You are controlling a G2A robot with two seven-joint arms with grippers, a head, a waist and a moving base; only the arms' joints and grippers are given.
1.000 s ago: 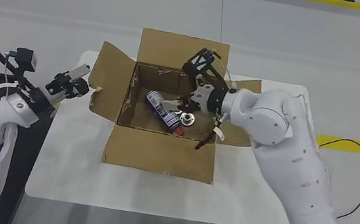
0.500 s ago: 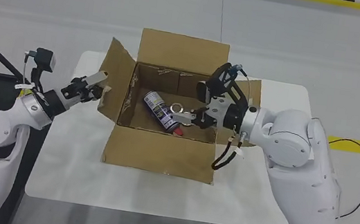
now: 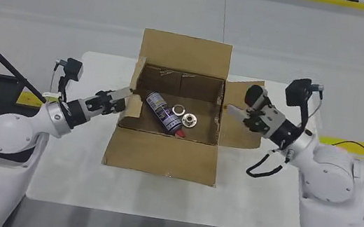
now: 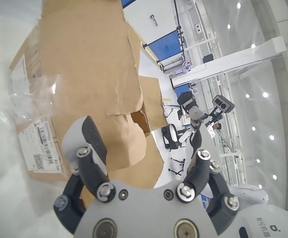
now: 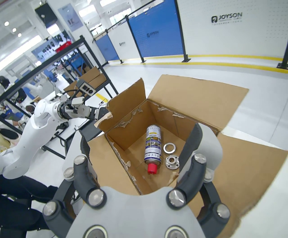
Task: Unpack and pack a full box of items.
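On the white table (image 3: 75,168), the open cardboard box (image 3: 162,154) stands at centre with its four flaps unfolded.

Markings: the spray can (image 5: 153,144) carries a printed wrap label in white, blue and yellow, with text too small to make out. It has a red cap. The box's outer left wall bears a white shipping label (image 4: 42,146) with barcodes and a second white label farther along under clear tape.

Contents: the spray can (image 3: 162,110) lies on its side on the box floor, cap toward the near side. Just right of it lie a flat metal ring (image 3: 178,109) and a metal flange (image 3: 189,120), close together.

Left gripper (image 3: 122,97): at the torn edge of the left flap (image 3: 134,96). Its fingers are spread, with the flap's edge between them in the left wrist view (image 4: 144,130). Contact cannot be confirmed.

Right gripper (image 3: 237,111): outside the box, over the right flap (image 3: 232,135). Its fingers are spread wide and hold nothing (image 5: 141,135).

Change since half a second ago: the right gripper is no longer inside the box above the ring and flange but has drawn back to the right flap. The left gripper is closer in, and the left flap stands more upright. The can, ring and flange lie where they were.
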